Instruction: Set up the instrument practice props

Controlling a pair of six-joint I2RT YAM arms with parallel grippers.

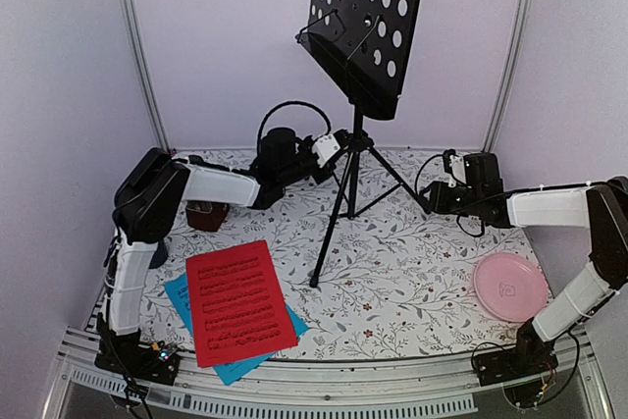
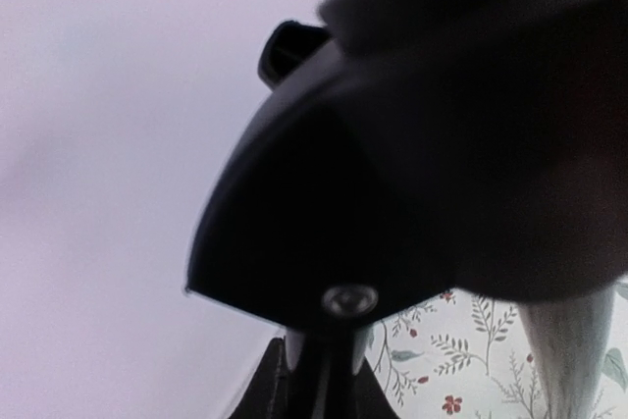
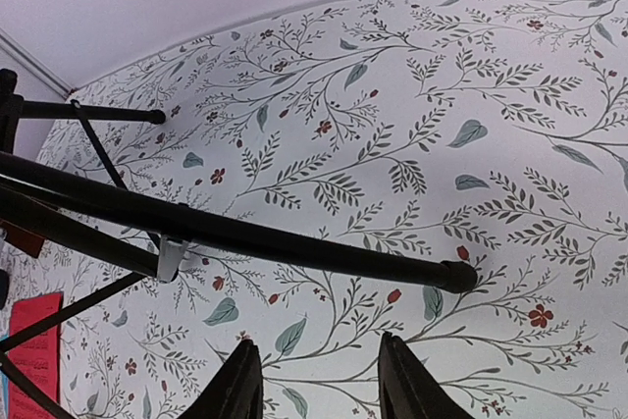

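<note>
The black perforated music stand [image 1: 368,17] stands upright on its tripod legs at the back middle of the table. My left gripper [image 1: 343,147] is shut on its pole just above the tripod. In the left wrist view the pads [image 2: 290,355] flank the pole, and the stand's blurred underside [image 2: 392,174] fills the upper right. My right gripper [image 1: 432,198] hovers open by the stand's right leg [image 3: 294,242], whose foot [image 3: 456,275] rests just beyond the empty gripper [image 3: 315,340]. A red sheet [image 1: 238,301] lies on a cyan sheet [image 1: 182,296] at front left. The brown metronome [image 1: 206,215] sits behind the left arm.
A pink round plate [image 1: 510,287] lies at the right front, near the right arm's base. The tripod's front leg [image 1: 329,237] reaches toward the table's middle. Pale walls close in the back and both sides. An edge of the red sheet [image 3: 34,340] shows in the right wrist view.
</note>
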